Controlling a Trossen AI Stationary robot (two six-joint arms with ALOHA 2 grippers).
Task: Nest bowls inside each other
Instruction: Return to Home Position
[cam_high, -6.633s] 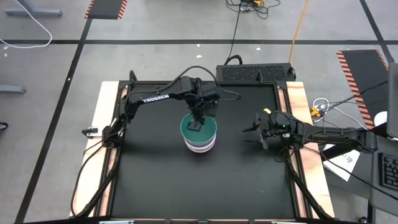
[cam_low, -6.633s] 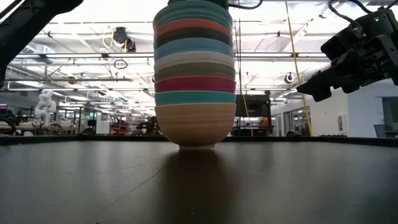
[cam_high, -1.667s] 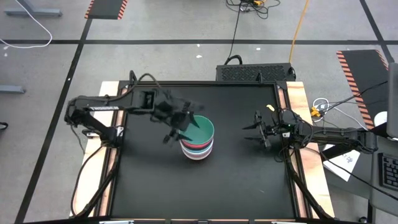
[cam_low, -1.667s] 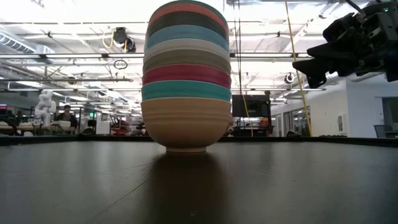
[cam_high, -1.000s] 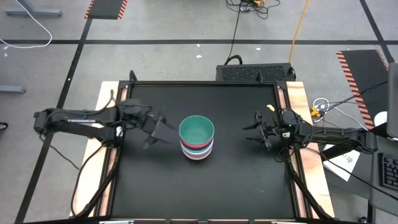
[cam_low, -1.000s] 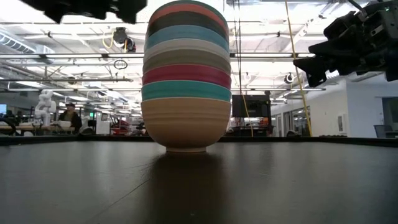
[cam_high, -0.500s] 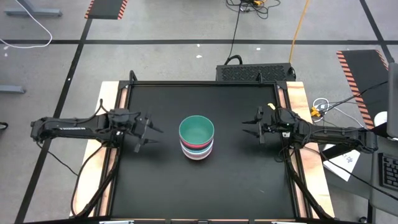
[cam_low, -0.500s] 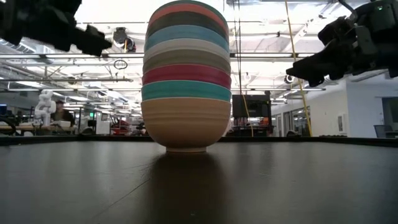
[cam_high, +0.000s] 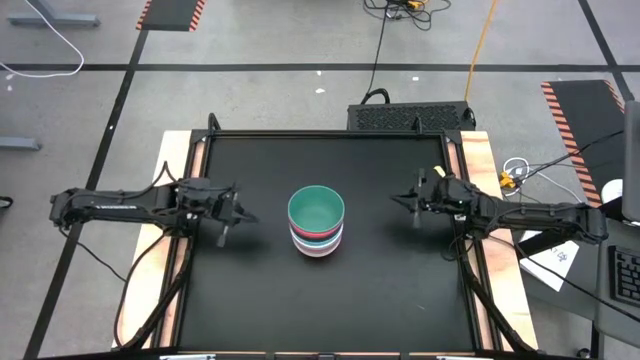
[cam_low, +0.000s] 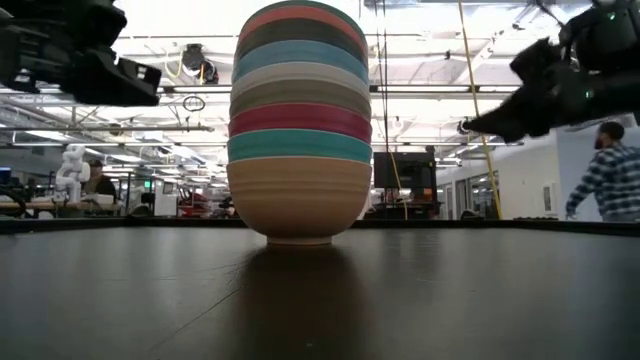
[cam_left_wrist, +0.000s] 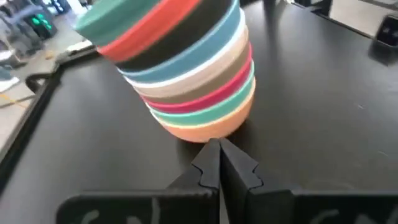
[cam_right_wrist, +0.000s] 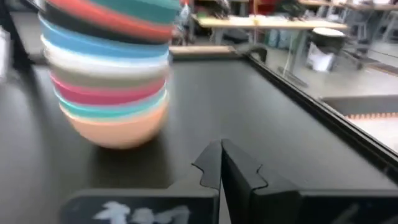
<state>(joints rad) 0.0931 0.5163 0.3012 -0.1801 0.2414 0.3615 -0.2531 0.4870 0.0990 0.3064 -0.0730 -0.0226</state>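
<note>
The bowls (cam_high: 316, 222) stand nested in one stack at the middle of the bench (cam_high: 260, 300); the green bowl (cam_high: 316, 208) sits on top, and the orange bowl (cam_low: 298, 200) is lowest, resting on the bench; the left claw (cam_high: 246, 217) hangs just inside the bench's left edge, its fingers pressed together on nothing, pointing toward the stack; the right claw (cam_high: 402, 198) hangs near the right edge, likewise closed and empty; both are well apart from the stack.
</note>
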